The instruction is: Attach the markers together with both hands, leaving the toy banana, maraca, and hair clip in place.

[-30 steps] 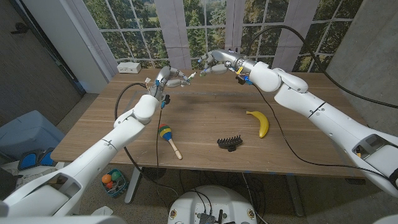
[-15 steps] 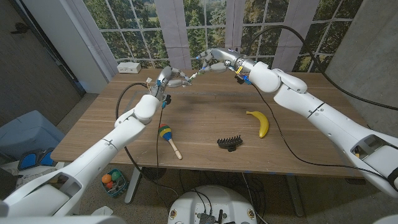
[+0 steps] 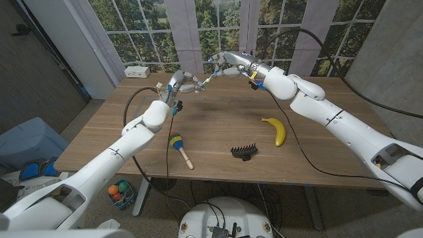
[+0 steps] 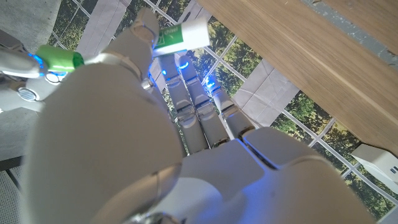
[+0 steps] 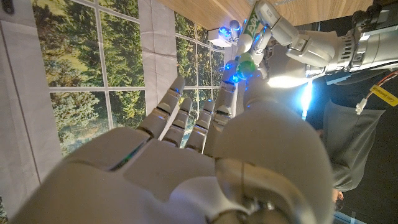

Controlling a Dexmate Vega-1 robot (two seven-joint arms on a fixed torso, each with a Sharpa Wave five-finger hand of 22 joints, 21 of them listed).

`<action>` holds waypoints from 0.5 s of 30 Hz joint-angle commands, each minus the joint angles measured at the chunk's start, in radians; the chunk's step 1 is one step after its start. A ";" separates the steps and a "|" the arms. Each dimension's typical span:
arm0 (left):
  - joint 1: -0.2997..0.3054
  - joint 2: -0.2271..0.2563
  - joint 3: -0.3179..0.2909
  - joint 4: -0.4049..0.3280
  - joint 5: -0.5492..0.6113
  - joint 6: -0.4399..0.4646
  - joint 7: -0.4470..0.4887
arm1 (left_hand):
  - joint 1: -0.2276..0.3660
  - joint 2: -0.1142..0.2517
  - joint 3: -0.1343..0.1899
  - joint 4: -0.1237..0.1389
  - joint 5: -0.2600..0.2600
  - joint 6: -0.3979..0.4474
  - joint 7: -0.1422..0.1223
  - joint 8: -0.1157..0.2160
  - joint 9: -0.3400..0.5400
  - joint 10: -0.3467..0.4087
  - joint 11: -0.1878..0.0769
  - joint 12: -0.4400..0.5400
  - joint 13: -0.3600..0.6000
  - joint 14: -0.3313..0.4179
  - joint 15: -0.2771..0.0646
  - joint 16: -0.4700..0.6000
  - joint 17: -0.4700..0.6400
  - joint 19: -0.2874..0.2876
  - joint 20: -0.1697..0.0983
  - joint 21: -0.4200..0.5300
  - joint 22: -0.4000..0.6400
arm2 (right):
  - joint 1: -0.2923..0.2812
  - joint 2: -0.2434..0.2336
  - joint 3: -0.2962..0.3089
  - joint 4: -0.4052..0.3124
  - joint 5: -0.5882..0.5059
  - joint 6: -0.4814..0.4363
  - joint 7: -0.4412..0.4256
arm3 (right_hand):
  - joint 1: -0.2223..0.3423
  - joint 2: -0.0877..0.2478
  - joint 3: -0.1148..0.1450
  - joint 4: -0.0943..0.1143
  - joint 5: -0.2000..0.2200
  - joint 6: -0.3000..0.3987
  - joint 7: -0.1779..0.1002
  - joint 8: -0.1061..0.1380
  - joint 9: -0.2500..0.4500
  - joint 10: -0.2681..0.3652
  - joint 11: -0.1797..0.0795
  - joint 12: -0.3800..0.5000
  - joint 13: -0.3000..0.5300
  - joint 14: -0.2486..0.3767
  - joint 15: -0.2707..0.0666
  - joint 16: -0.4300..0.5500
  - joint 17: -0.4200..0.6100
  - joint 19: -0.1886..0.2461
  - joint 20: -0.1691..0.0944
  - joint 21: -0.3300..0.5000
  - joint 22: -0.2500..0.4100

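The wooden counter [image 3: 218,125] carried three things toward its near side. A striped maraca [image 3: 178,147] lay left of middle, its stick pointing to the near edge. A black hair clip [image 3: 243,152] lay near the middle, and a toy banana [image 3: 277,130] just right of it.

A long wooden table [image 3: 218,125] stands before a wall of tall grid-paned windows [image 3: 215,26] looking out on sunlit green trees, split by pale grey pillars [image 3: 182,33]. A white power box [image 3: 137,71] rests on the table's back left corner. Grey concrete walls [image 3: 386,46] flank the room; a blue bin [image 3: 26,142] sits on the speckled floor.
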 commanded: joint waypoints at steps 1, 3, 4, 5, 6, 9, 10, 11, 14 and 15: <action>-0.008 -0.002 0.001 0.012 0.000 -0.006 -0.011 | -0.001 0.019 0.121 0.120 -0.004 -0.026 -0.007 0.005 0.015 0.156 -0.152 0.014 0.005 0.022 -0.110 0.012 0.009 0.006 -0.022 -0.004 0.002 | 0.008 0.010 0.001 0.021 -0.047 -0.023 -0.048 | 0.018 0.007 0.000 0.001 0.002 0.005 -0.017 -0.005 0.006 0.012 -0.023 0.000 0.000 0.023 -0.177 0.007 0.005 0.008 -0.018 0.008 0.001; -0.010 -0.002 0.002 0.016 0.001 -0.009 -0.012 | -0.002 0.022 0.121 0.121 -0.004 -0.031 -0.007 0.004 0.018 0.152 -0.153 0.014 0.006 0.026 -0.110 0.014 0.012 0.006 -0.022 -0.004 0.002 | 0.013 0.013 0.003 0.027 -0.043 -0.034 -0.045 | 0.018 0.007 0.000 0.001 0.001 0.005 -0.019 -0.007 0.005 0.023 -0.031 0.004 -0.001 0.037 -0.178 0.013 0.007 0.009 -0.019 0.009 0.000; -0.011 -0.002 0.002 0.017 0.001 -0.009 -0.012 | -0.003 0.024 0.120 0.121 -0.004 -0.028 -0.005 0.003 0.015 0.149 -0.153 0.011 0.004 0.027 -0.110 0.015 0.013 0.006 -0.022 -0.004 0.002 | 0.013 0.013 0.003 0.029 -0.047 -0.036 -0.052 | 0.017 0.006 -0.002 0.002 0.001 0.001 -0.022 -0.009 0.005 0.023 -0.035 0.004 -0.002 0.039 -0.177 0.014 0.007 0.008 -0.019 0.009 0.000; -0.012 -0.002 0.002 0.018 0.000 -0.010 -0.014 | -0.004 0.024 0.120 0.121 -0.003 -0.028 -0.006 0.003 0.016 0.150 -0.152 0.012 0.005 0.028 -0.110 0.016 0.014 0.007 -0.022 -0.003 0.002 | 0.014 0.013 0.004 0.029 -0.049 -0.038 -0.056 | 0.018 0.006 -0.002 0.002 0.001 0.000 -0.023 -0.010 0.005 0.019 -0.037 0.003 -0.002 0.040 -0.178 0.014 0.007 0.011 -0.019 0.010 0.000; -0.013 -0.003 0.003 0.019 0.001 -0.010 -0.015 | -0.004 0.025 0.119 0.121 -0.003 -0.027 -0.005 0.002 0.013 0.150 -0.152 0.012 0.003 0.029 -0.110 0.017 0.015 0.007 -0.022 -0.003 0.002 | 0.014 0.012 0.004 0.030 -0.050 -0.040 -0.059 | 0.018 0.006 -0.002 0.002 0.000 0.001 -0.023 -0.010 0.005 0.018 -0.039 0.002 -0.002 0.040 -0.179 0.015 0.008 0.011 -0.020 0.010 0.000; -0.016 -0.002 0.005 0.022 0.001 -0.010 -0.018 | -0.006 0.027 0.118 0.122 -0.001 -0.034 -0.007 -0.001 0.013 0.153 -0.152 0.015 0.006 0.032 -0.110 0.019 0.017 0.007 -0.021 -0.003 0.003 | 0.016 0.011 0.008 0.031 -0.052 -0.048 -0.068 | 0.018 0.009 -0.002 0.003 0.000 0.001 -0.028 -0.011 0.005 0.022 -0.042 0.004 -0.003 0.045 -0.181 0.017 0.009 0.012 -0.020 0.011 0.000; -0.016 -0.002 0.005 0.022 0.002 -0.010 -0.017 | -0.007 0.029 0.117 0.123 -0.001 -0.038 -0.007 -0.003 0.013 0.152 -0.152 0.015 0.006 0.034 -0.110 0.021 0.019 0.007 -0.021 -0.003 0.003 | 0.016 0.011 0.009 0.032 -0.050 -0.049 -0.071 | 0.018 0.010 -0.002 0.004 -0.001 0.001 -0.029 -0.011 0.005 0.029 -0.043 0.006 -0.004 0.048 -0.180 0.019 0.009 0.012 -0.021 0.011 0.000; -0.017 -0.003 0.005 0.022 0.002 -0.011 -0.018 | -0.008 0.030 0.116 0.123 0.000 -0.043 -0.008 -0.004 0.015 0.152 -0.152 0.016 0.006 0.036 -0.110 0.022 0.021 0.007 -0.020 -0.002 0.003 | 0.016 0.011 0.011 0.032 -0.049 -0.050 -0.074 | 0.016 0.011 -0.002 0.005 -0.001 0.001 -0.030 -0.012 0.005 0.032 -0.044 0.007 -0.004 0.052 -0.179 0.021 0.010 0.012 -0.021 0.012 0.000; -0.018 -0.004 0.005 0.023 0.004 -0.012 -0.016 | -0.014 0.038 0.109 0.126 0.005 -0.064 -0.015 -0.007 0.025 0.139 -0.153 0.013 0.009 0.042 -0.110 0.028 0.028 0.008 -0.020 -0.001 0.004 | 0.016 0.005 0.010 0.030 -0.042 -0.044 -0.071 | 0.015 0.011 -0.003 0.006 -0.002 0.001 -0.036 -0.013 0.005 0.054 -0.044 0.016 -0.005 0.066 -0.180 0.028 0.012 0.015 -0.021 0.013 0.000; -0.019 -0.004 0.005 0.023 0.004 -0.011 -0.016 | -0.014 0.038 0.108 0.125 0.006 -0.061 -0.014 -0.008 0.023 0.137 -0.153 0.011 0.008 0.041 -0.110 0.029 0.029 0.008 -0.020 -0.001 0.004 | 0.015 0.003 0.009 0.029 -0.043 -0.041 -0.071 | 0.015 0.010 -0.004 0.006 -0.003 0.001 -0.038 -0.014 0.005 0.052 -0.044 0.015 -0.005 0.067 -0.180 0.028 0.012 0.014 -0.022 0.013 0.000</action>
